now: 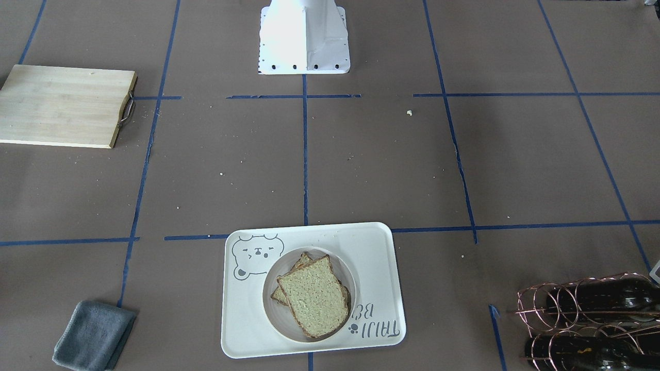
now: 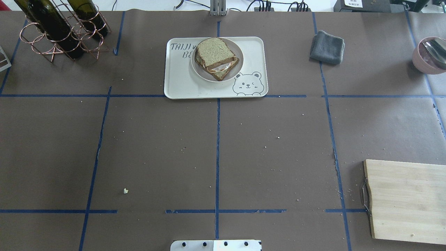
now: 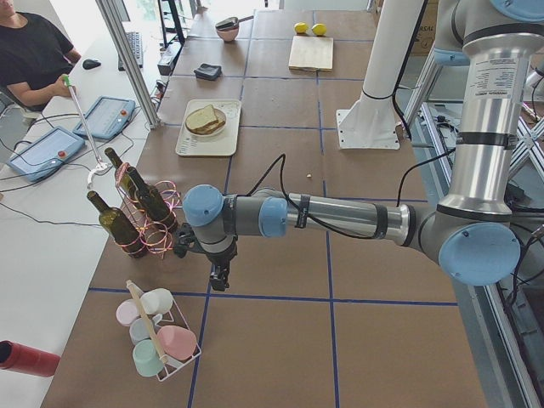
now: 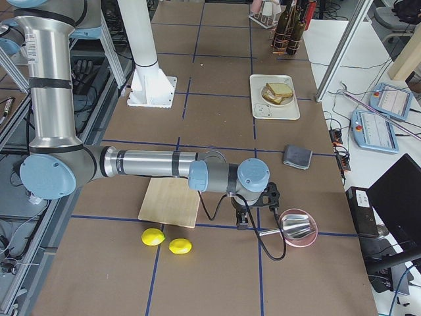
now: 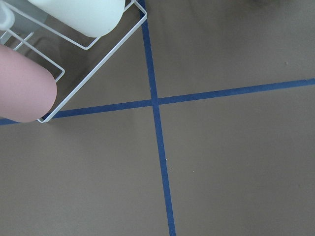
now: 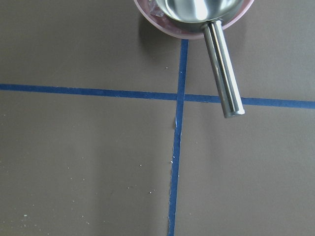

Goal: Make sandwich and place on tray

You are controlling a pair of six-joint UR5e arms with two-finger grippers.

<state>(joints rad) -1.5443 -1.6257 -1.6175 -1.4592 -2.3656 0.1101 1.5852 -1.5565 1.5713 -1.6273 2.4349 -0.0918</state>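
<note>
The sandwich, two tan bread slices with white egg showing between them, lies on a small round plate on the cream bear-face tray at the table's far middle. My left gripper hangs well above the table by the wine rack, far from the tray. My right gripper hangs by the pink bowl, also far from the tray. Both show only in the side views, so I cannot tell whether they are open or shut. The wrist views show no fingers.
A wooden cutting board lies on my right. A grey cloth lies right of the tray. A copper wine rack with bottles stands far left. A pink bowl with a metal scoop, a cup rack and two lemons sit at the table's ends.
</note>
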